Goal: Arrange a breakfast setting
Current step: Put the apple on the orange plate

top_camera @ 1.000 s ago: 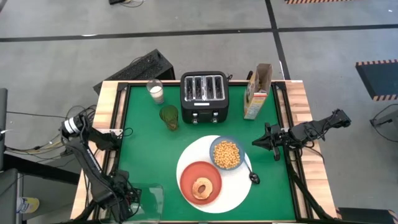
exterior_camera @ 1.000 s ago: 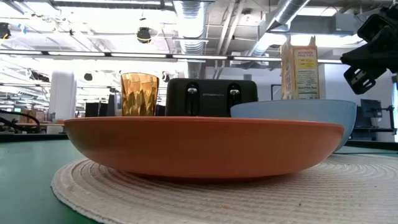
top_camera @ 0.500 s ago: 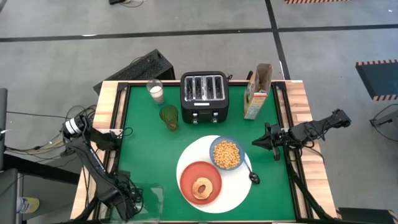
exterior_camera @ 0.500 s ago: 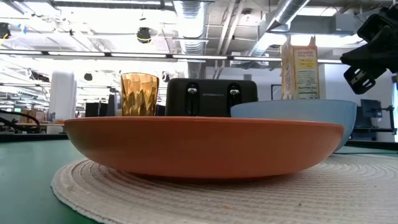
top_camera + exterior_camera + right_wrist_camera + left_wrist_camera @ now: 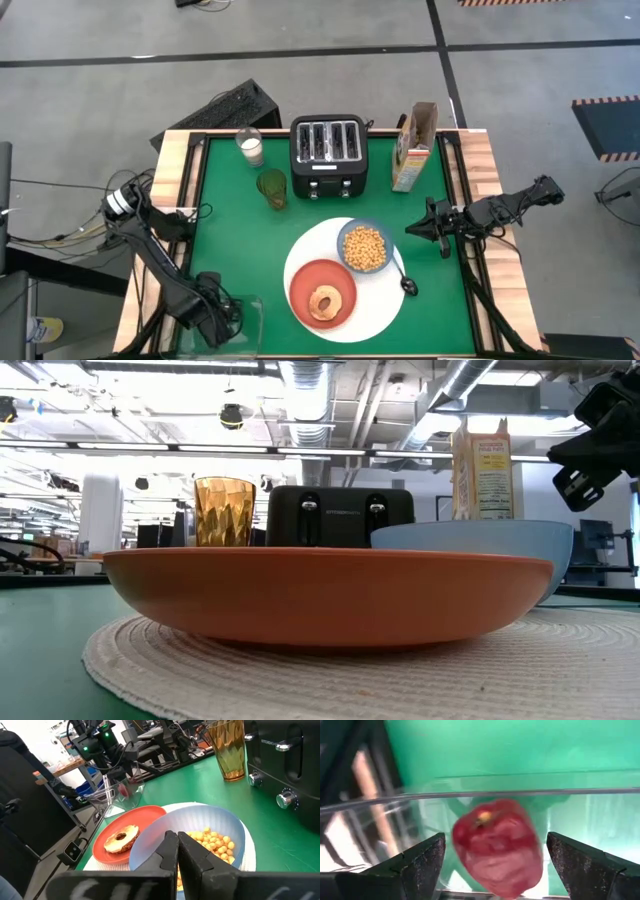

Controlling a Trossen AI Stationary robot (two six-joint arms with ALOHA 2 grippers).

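Green table fills the centre of the high view. Black toaster upper middle, cereal box to its right, glass of milk to its left, amber tumbler just below the milk.

Large white round plate sits lower centre-right; in the low view it reads as a woven mat across the bottom. Smaller orange-red plate is on its lower-left part, ring-shaped bagel on that. Blue bowl on the white plate's upper-right part, full of yellow cereal. Small dark spoon lies on the plate's right edge, just beside the bowl.

Clear plastic container at the lower left of the table. Left gripper is at the container, fingers wide open either side of the dark red food piece, not touching it in the left wrist view; the piece is behind the container's clear wall, lower centre of that frame.

Right gripper hangs at mid right, well apart from the bowl, fingers closed together, holding nothing.
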